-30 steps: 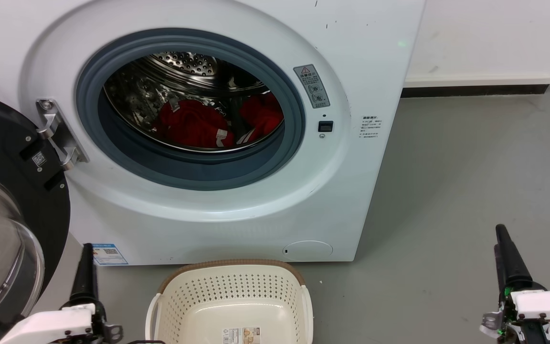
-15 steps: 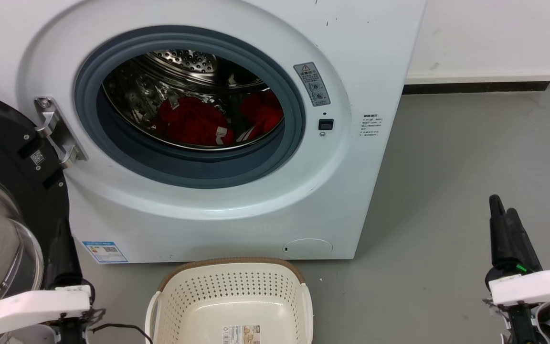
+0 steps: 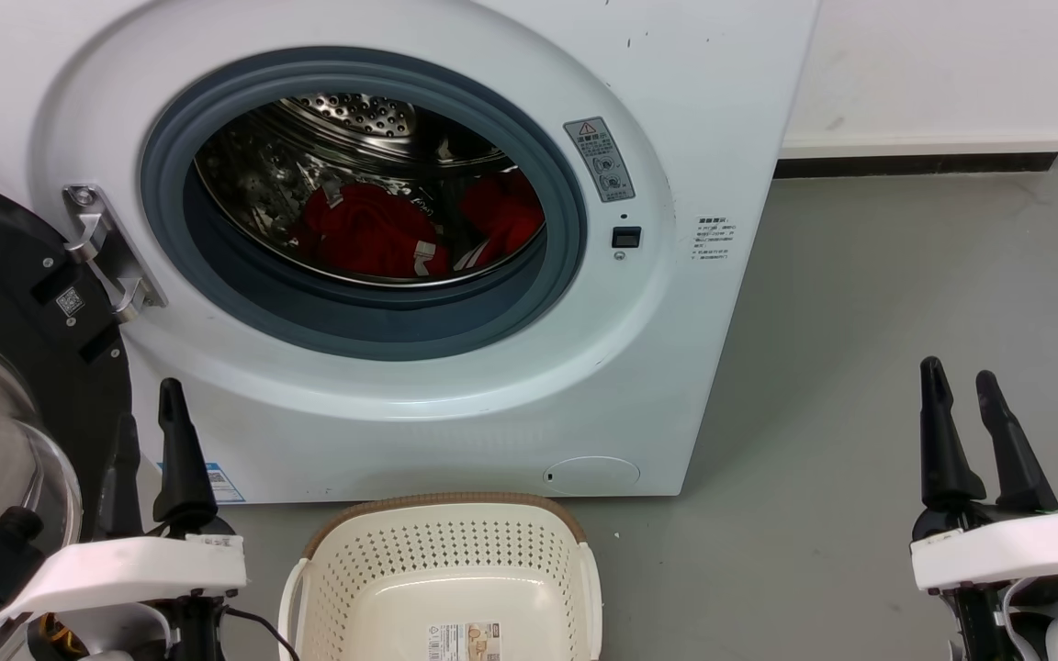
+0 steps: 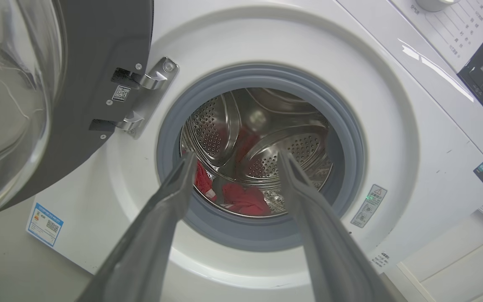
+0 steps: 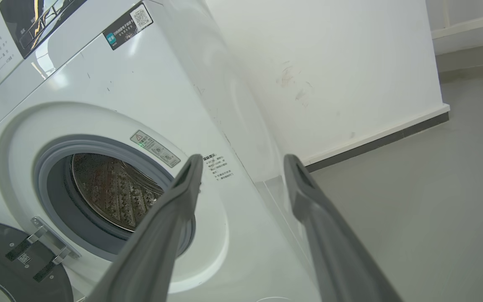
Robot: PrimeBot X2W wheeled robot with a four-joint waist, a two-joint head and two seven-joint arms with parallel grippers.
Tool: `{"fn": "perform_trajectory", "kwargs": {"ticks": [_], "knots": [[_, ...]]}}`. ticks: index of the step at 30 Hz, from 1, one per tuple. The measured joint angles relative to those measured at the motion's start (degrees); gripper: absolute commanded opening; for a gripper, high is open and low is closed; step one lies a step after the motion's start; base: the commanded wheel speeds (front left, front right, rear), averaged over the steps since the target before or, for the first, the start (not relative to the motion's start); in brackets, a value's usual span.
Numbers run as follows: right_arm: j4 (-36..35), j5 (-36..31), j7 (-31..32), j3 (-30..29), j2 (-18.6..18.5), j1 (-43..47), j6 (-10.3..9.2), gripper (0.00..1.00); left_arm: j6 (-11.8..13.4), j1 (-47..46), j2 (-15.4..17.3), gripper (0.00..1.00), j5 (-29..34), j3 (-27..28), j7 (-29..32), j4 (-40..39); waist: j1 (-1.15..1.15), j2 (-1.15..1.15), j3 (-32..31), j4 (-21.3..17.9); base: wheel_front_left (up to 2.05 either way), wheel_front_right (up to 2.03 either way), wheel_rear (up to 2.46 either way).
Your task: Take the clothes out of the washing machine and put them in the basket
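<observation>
Noting the clothes [image 3: 373, 240] heaped red at the drum bottom of the washing machine [image 3: 455, 404], none in the basket [image 3: 437, 560] on the floor below. Left gripper [image 3: 151, 404] and right gripper [image 3: 958, 372]: fingers apart, empty, low either side. Judged soft, light, apt to drape and trail; best pinched at a raised fold nearest the porthole.
</observation>
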Motion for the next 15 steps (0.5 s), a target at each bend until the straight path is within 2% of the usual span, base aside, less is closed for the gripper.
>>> {"fn": "perform_trajectory", "kwargs": {"ticks": [4,11,15], "knots": [[-0.6,-3.3,-0.6,0.2,0.0,0.3,0.00,1.00,2.2,0.4,0.0,1.00,4.9,-1.2,-0.7,-2.6,0.00,0.00,0.0,0.0,0.00,0.00,0.00],[-0.9,-9.2,-1.7,0.3,0.0,0.6,0.00,1.00,3.7,1.7,0.4,1.00,10.9,-4.4,-1.9,-3.1,0.00,0.00,0.0,-0.2,0.00,0.00,0.00],[-0.6,-12.5,-2.2,0.5,0.0,0.8,0.01,1.00,4.6,2.1,1.9,1.00,14.3,-6.6,-2.4,-2.3,0.00,0.00,0.1,-0.2,0.00,0.00,0.00]]}}
